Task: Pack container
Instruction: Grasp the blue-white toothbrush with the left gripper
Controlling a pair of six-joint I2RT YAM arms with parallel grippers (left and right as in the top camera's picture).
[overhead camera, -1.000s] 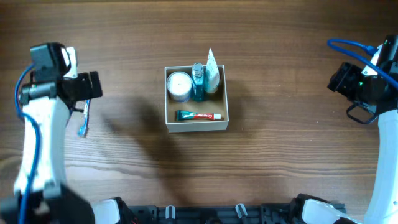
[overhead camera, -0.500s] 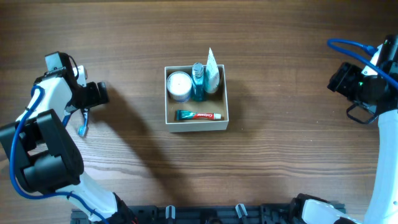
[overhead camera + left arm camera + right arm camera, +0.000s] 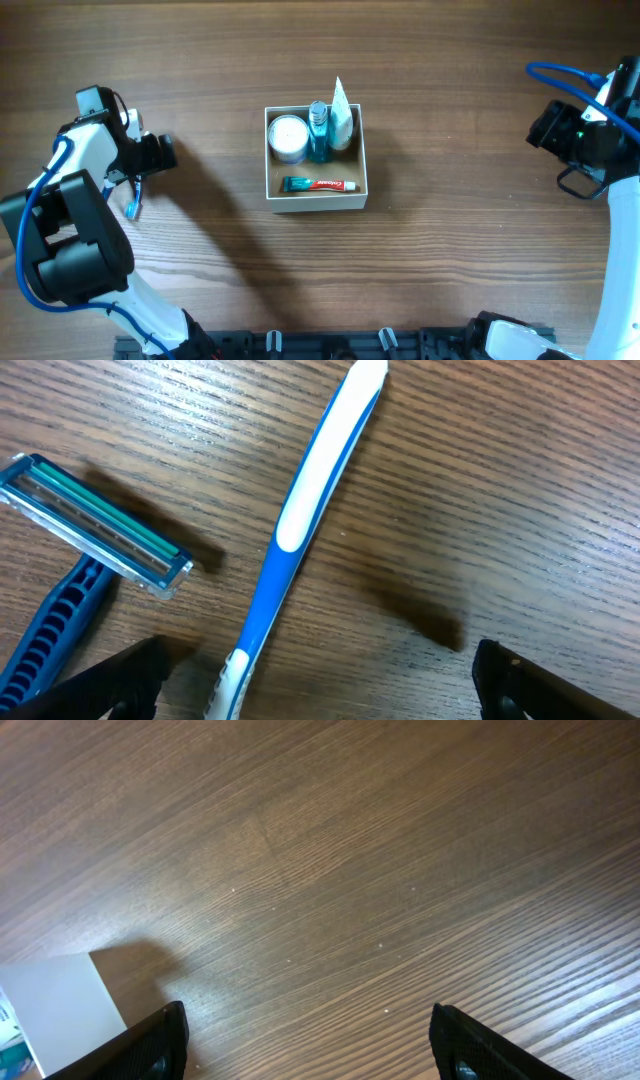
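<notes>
Left jaws are gaping wide, holding nothing; toothbrush (image 3: 300,520) is lying between them, long axis crossing their closing line.

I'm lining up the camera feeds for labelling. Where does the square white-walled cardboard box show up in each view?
Overhead: the square white-walled box sits at picture centre, toiletries inside.
Left wrist: not in it.
Right wrist: only its white corner, at the lower left edge.
Shared landmark: the dark wood-grain tabletop, in all three.
</notes>
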